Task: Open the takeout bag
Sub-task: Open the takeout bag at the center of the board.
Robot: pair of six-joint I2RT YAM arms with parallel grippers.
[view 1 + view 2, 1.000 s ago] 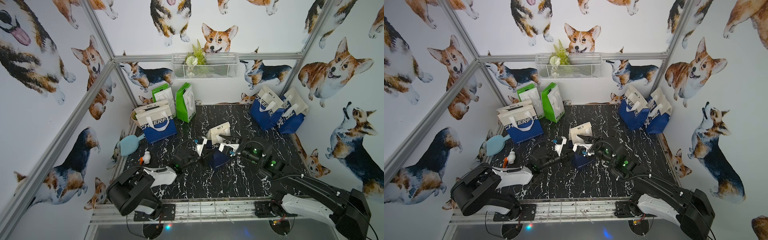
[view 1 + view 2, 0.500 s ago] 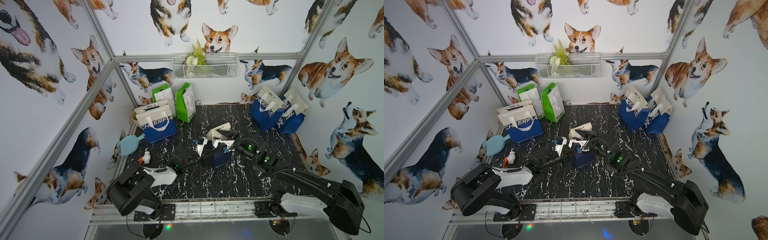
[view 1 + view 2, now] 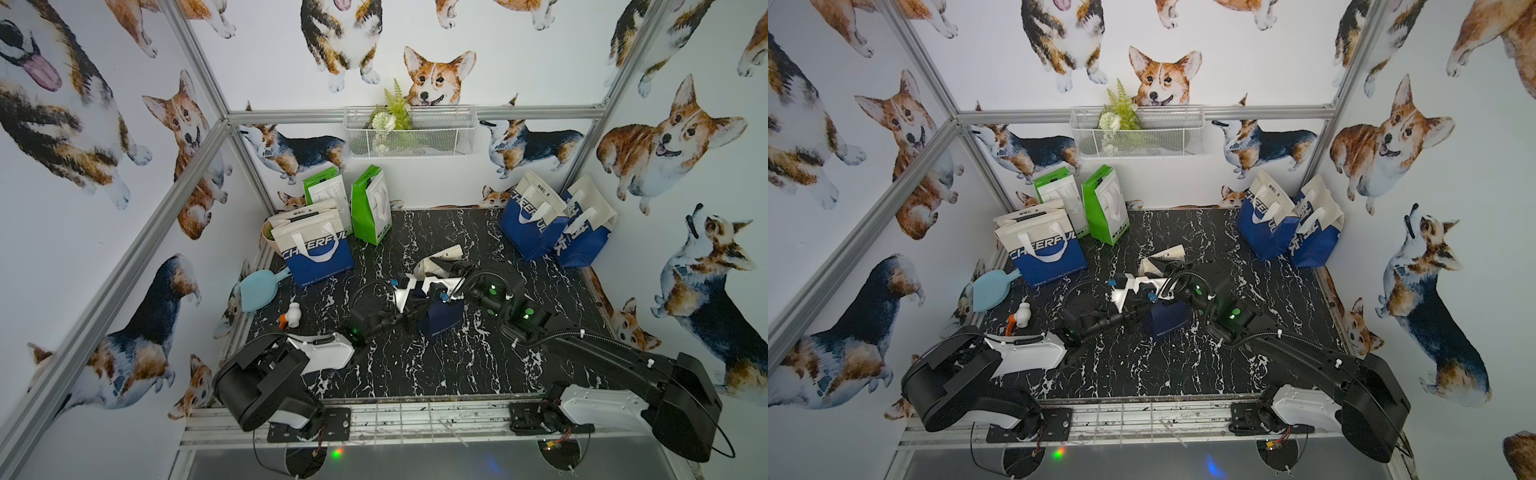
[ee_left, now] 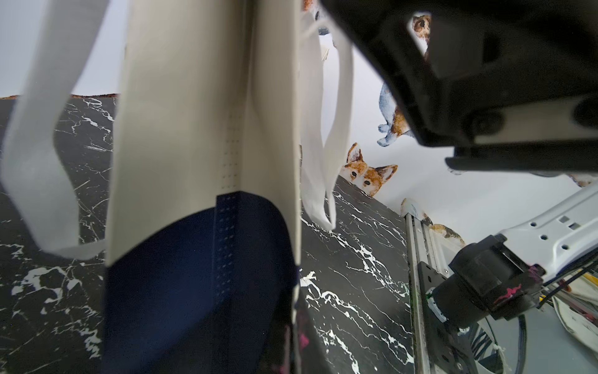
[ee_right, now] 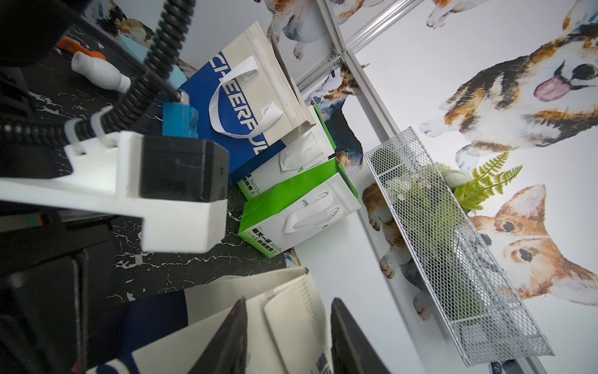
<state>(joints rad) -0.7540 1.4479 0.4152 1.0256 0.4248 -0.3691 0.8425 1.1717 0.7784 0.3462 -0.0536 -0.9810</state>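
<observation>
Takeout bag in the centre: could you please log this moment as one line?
task: open takeout bag | left gripper: shut on it | right gripper: fingers open astride its cream rim

Left fingers (image 3: 411, 312) pressed together; right fingers (image 5: 226, 343) spread apart.

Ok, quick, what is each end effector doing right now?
Left end effector: shut, pinching the takeout bag at its navy side.
Right end effector: jaws apart around the bag's cream top; grip cannot be told.
</observation>
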